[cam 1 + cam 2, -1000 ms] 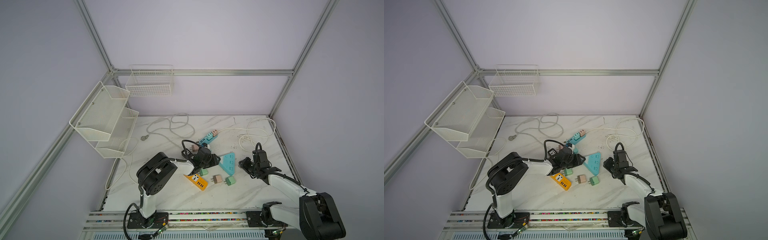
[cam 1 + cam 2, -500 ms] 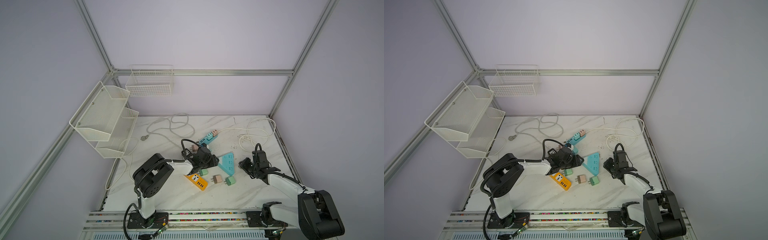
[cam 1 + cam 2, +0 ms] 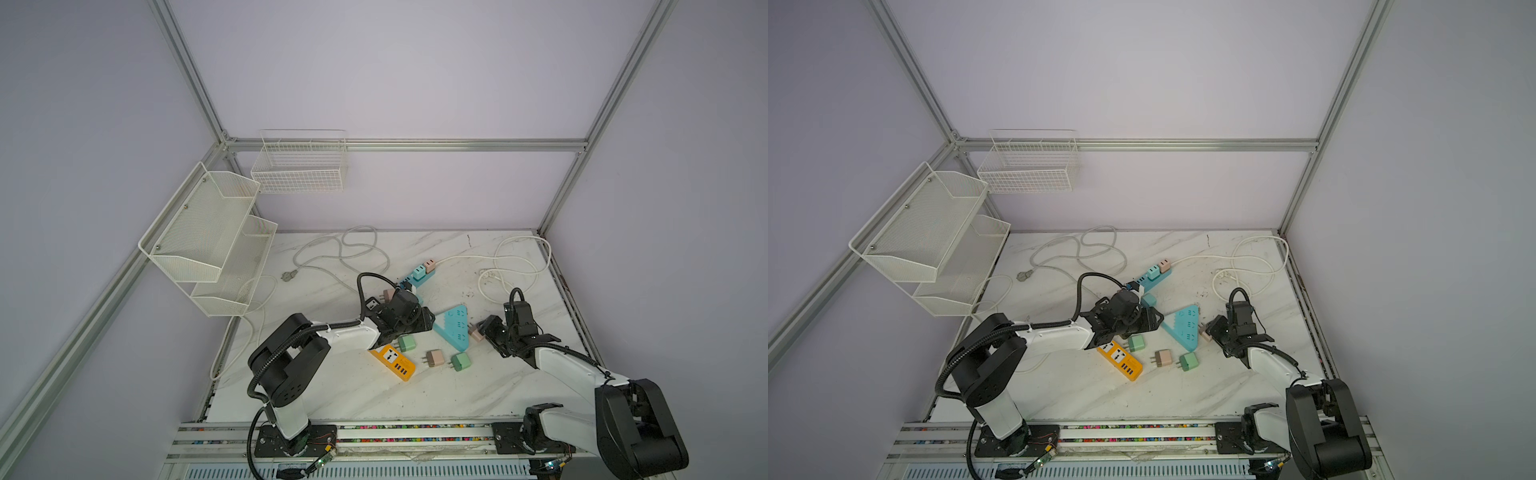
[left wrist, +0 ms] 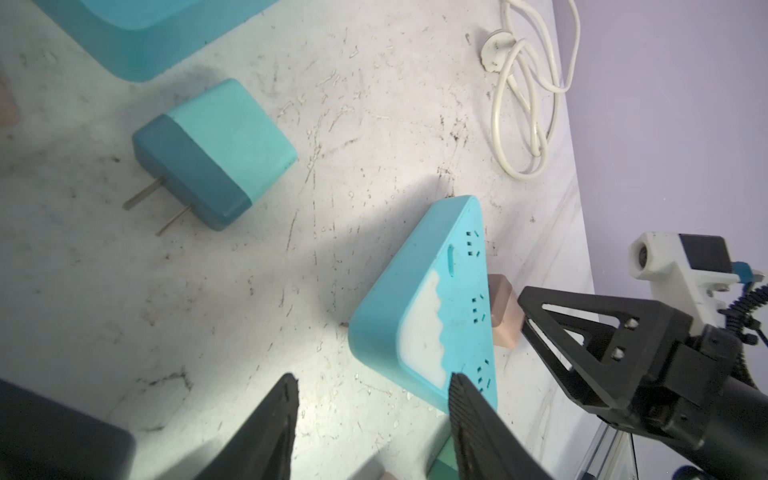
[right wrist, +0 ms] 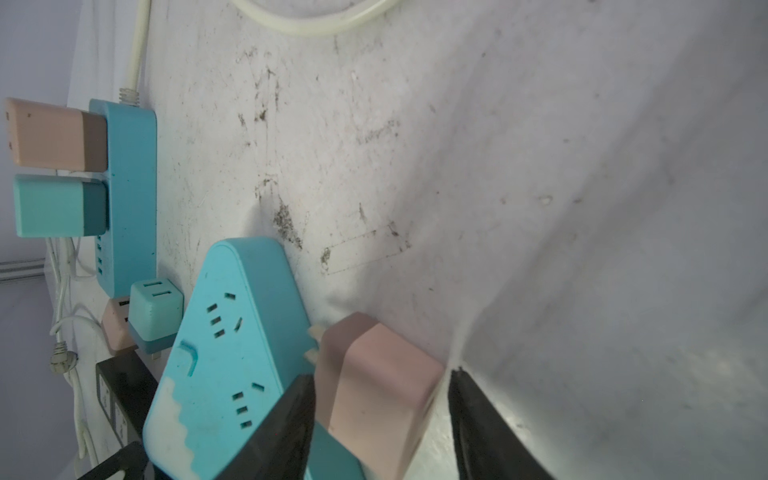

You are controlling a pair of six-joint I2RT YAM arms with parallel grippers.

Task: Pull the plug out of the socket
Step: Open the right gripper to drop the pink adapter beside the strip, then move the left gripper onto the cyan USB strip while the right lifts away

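The pink plug [image 5: 374, 365] lies flat on the tabletop [image 5: 415, 166], just at 3 o'clock of the triangular teal socket [image 5: 232, 332]. Its long axis runs roughly 9-to-3 in both top views. The two prongs point toward 9 o'clock at the socket's side wall, and both show bare in the small gap between plug and socket.

The socket lies face up near the middle of the tabletop, its white corner toward about 9 o'clock.

My right pincer [image 5: 378, 399] is parted about halfway and straddles the plug's back end. There is daylight beside one finger, so I grip nothing.

My left pincer [image 4: 372, 376] is likewise half parted and empty. One fingertip [image 4: 461, 386] is over the socket's white corner, but I cannot tell whether it touches.
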